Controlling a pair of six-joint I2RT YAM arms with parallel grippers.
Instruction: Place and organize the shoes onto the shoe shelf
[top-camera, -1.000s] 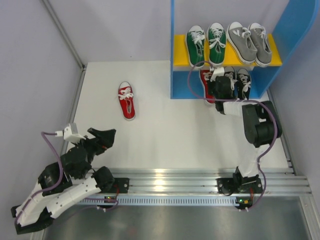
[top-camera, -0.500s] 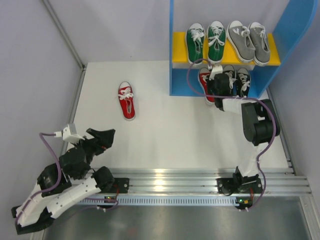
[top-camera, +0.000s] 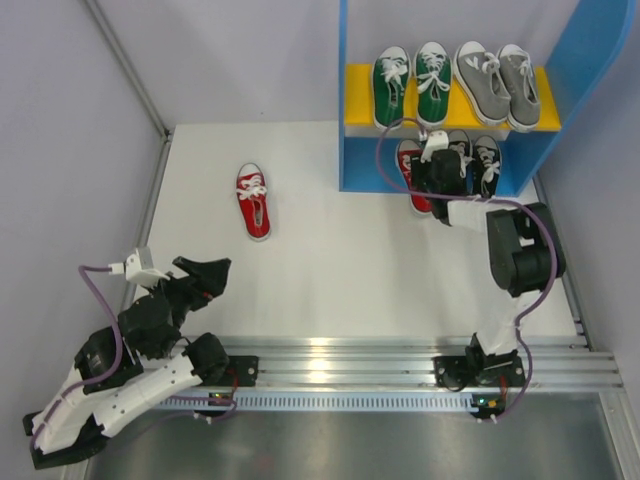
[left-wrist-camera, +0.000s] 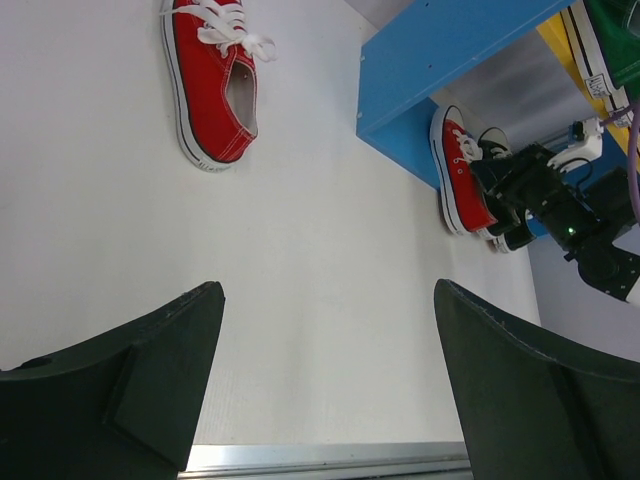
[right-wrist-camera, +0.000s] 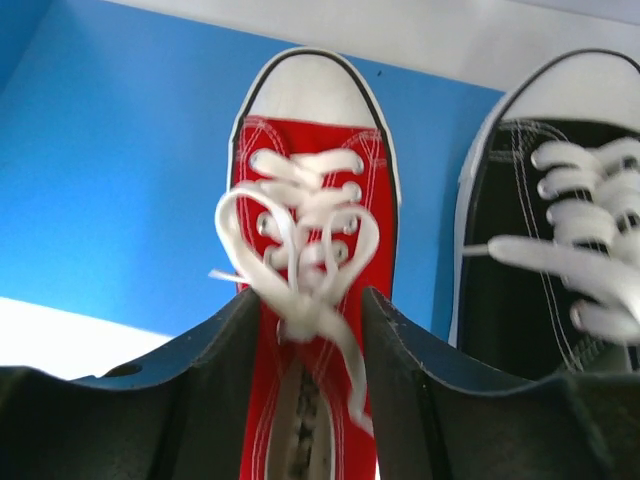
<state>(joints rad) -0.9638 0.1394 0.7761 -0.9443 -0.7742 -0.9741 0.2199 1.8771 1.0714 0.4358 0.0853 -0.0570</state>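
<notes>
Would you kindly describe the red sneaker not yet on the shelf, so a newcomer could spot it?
Find the blue shoe shelf at the white table's back right. Left of it, alone on open tabletop, lies a red sneaker. The second red sneaker stands inside the shelf, within the right pincer.

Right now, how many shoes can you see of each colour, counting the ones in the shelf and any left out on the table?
Green canvas sneakers: 2
Grey canvas sneakers: 2
Black canvas sneakers: 2
Red canvas sneakers: 2, one out on the white table, one in the blue shelf
Total: 8 shoes
</notes>
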